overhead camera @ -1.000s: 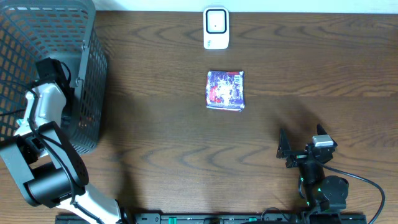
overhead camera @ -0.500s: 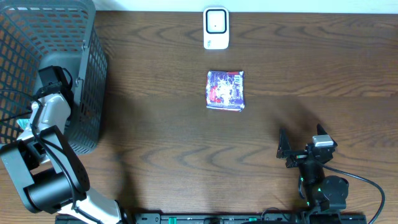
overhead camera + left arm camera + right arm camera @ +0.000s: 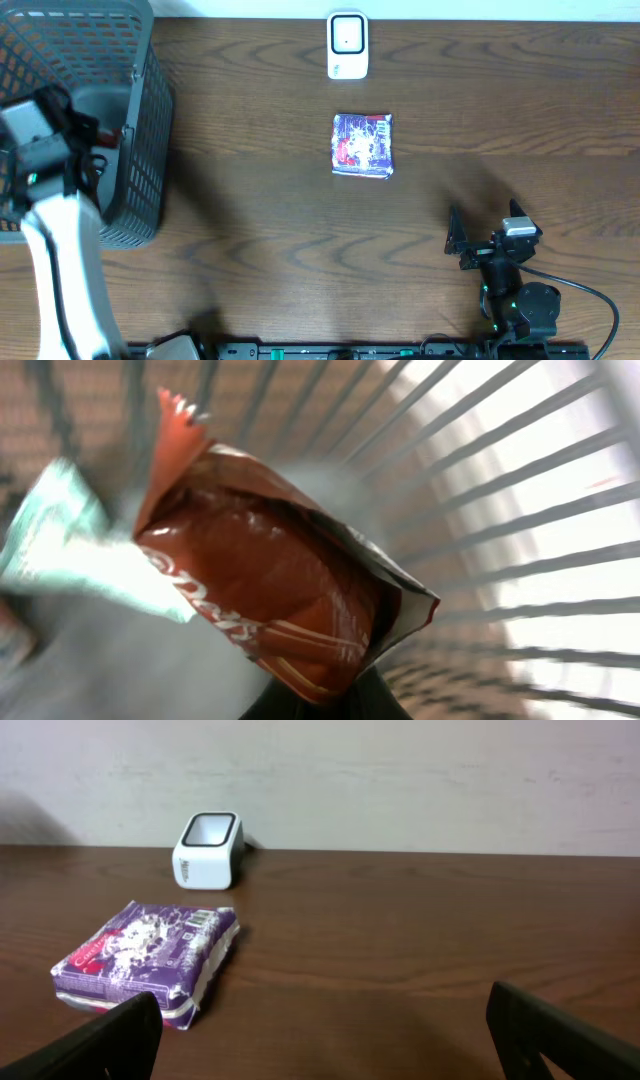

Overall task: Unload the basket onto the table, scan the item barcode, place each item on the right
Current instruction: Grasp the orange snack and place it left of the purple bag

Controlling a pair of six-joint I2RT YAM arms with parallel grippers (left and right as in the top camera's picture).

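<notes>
Currently left gripper (image 3: pixel 322 698) clamps one brown packet (image 3: pixel 270 590); right gripper (image 3: pixel 335 1040) gapes empty; one scanner (image 3: pixel 347 45).

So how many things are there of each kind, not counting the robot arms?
Packets: 3 (purple packet on the table; brown packet and a blurry pale green packet inside the basket)
Baskets: 1
Scanners: 1 (white scanner)
Other items: 1 (blurry reddish-brown item inside the basket)
Total: 6
</notes>
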